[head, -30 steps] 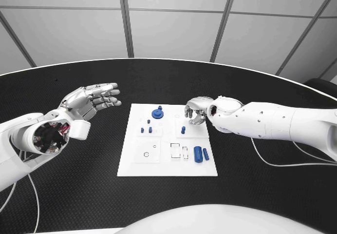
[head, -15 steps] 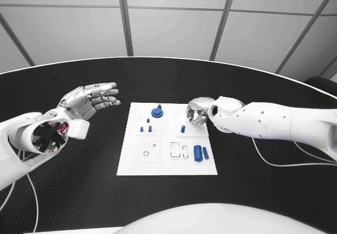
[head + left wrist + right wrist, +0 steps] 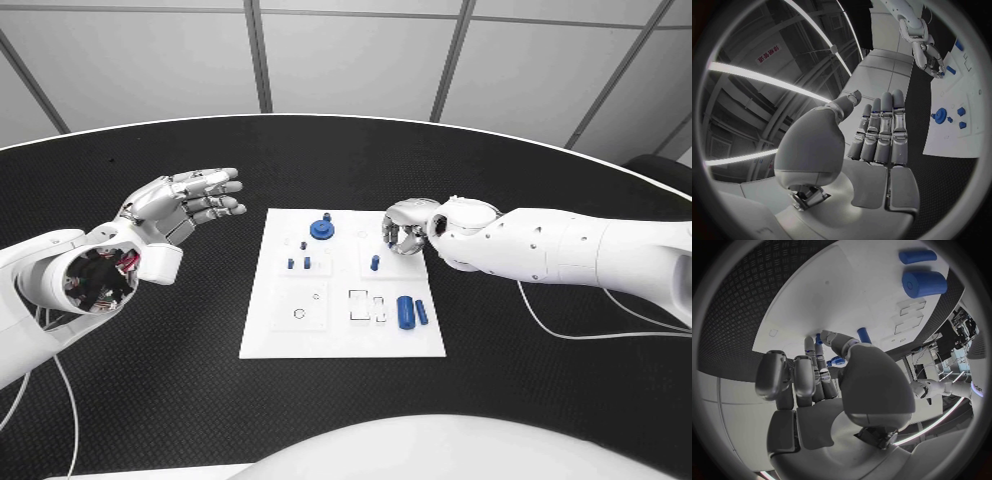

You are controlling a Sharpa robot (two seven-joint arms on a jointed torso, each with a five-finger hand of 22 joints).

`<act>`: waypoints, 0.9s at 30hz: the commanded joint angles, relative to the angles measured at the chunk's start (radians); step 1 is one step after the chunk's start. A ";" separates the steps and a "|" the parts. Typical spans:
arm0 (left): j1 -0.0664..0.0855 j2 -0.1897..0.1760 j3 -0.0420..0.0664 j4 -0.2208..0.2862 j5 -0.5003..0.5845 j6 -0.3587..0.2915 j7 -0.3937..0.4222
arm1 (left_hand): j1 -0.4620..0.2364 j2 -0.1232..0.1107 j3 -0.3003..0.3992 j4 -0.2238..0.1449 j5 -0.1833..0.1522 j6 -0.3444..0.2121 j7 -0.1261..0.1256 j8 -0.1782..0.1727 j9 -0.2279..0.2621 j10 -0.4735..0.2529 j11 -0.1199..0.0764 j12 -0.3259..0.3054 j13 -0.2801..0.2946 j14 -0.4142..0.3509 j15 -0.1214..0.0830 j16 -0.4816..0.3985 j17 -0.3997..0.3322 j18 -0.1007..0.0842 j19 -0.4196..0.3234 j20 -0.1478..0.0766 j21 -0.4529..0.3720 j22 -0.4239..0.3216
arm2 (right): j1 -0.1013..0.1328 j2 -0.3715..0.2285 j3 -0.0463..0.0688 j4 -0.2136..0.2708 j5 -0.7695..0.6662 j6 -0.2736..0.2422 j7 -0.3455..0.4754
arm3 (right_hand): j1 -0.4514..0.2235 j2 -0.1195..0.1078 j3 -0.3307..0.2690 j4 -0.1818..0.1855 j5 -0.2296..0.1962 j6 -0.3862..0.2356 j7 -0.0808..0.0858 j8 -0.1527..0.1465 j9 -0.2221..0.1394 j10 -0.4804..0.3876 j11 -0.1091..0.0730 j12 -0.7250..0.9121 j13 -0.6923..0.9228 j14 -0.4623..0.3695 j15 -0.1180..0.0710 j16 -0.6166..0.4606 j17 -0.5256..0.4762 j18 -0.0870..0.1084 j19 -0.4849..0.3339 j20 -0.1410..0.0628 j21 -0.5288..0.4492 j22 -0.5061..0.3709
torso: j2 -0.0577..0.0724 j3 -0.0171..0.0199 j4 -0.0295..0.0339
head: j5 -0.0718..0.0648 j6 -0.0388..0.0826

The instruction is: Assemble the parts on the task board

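Right hand [image 3: 408, 228], fingers curled around a small blue peg, hovers at the task board's [image 3: 343, 335] upper right edge; it should close on the peg [image 3: 375, 263].

Blue parts [image 3: 405, 312] on white task board [image 3: 274, 325], black table [image 3: 144, 380].

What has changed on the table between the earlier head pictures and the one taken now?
Very little. Over the second the right hand edged slightly right at the task board's far right edge; its fingers are now around a small blue peg. The left hand stayed raised and spread above the table, left of the board. The blue parts, including the round knobbed part and the two cylinders, lie as before.
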 commanded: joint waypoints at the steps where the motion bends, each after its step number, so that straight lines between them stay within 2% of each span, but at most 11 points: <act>1: 0.000 0.000 0.000 0.000 0.000 -0.001 0.000 | 0.009 0.003 -0.006 0.000 -0.004 -0.002 0.006 -0.006 -0.002 -0.006 0.001 -0.002 -0.002 0.004 0.003 -0.007 0.000 0.011 0.008 0.000 -0.005 -0.001 | 0.000 0.002 0.000 0.002 0.000 0.002 0.001 | -0.001 0.011 0.004 -0.002 -0.003 0.012 -0.001 0.008 0.002 0.012 -0.001 0.006 -0.002 0.069 -0.005 0.006 0.018 -0.019 0.027 0.009 0.006 0.003 | 0.001 -0.0001 -0.0001 | -0.001 -0.001; 13: 0.000 0.002 0.000 -0.001 0.000 0.001 -0.001 | 0.010 0.003 -0.007 -0.001 -0.004 -0.003 0.006 -0.007 -0.002 -0.007 0.002 -0.002 -0.002 0.004 0.003 -0.008 0.000 0.011 0.009 0.001 -0.006 -0.002 | 0.000 0.004 0.000 0.007 0.000 0.013 0.002 | 0.004 0.020 0.004 -0.009 -0.004 0.030 -0.009 0.020 0.012 0.033 -0.008 0.013 -0.002 0.068 -0.011 0.015 0.019 -0.021 0.027 0.006 0.021 0.018 | 0.003 0.0005 -0.0007 | -0.002 -0.006; 19: 0.000 0.002 0.000 -0.002 0.000 0.001 -0.003 | 0.011 0.004 -0.007 -0.001 -0.004 -0.004 0.007 -0.007 -0.002 -0.008 0.002 -0.002 -0.002 0.003 0.003 -0.009 0.000 0.011 0.009 0.001 -0.007 -0.003 | 0.000 0.002 0.000 0.006 0.000 0.018 -0.004 | 0.030 0.048 0.020 -0.033 -0.010 0.054 -0.017 0.038 0.030 0.058 -0.018 0.016 0.000 0.073 -0.018 0.047 0.037 -0.030 0.036 0.001 0.067 0.062 | 0.003 0.0017 -0.0016 | -0.004 -0.009; 27: 0.000 0.004 0.000 -0.004 0.000 0.002 -0.005 | 0.012 0.004 -0.007 -0.002 -0.004 -0.005 0.007 -0.008 -0.003 -0.009 0.003 -0.002 -0.002 0.003 0.004 -0.010 0.001 0.011 0.009 0.001 -0.008 -0.003 | 0.000 -0.006 0.000 0.007 0.000 0.011 -0.012 | 0.042 0.060 0.030 -0.049 -0.009 0.059 -0.018 0.044 0.040 0.068 -0.020 0.014 0.001 0.073 -0.019 0.054 0.037 -0.036 0.040 -0.002 0.094 0.089 | 0.002 0.0011 -0.0009 | -0.008 -0.011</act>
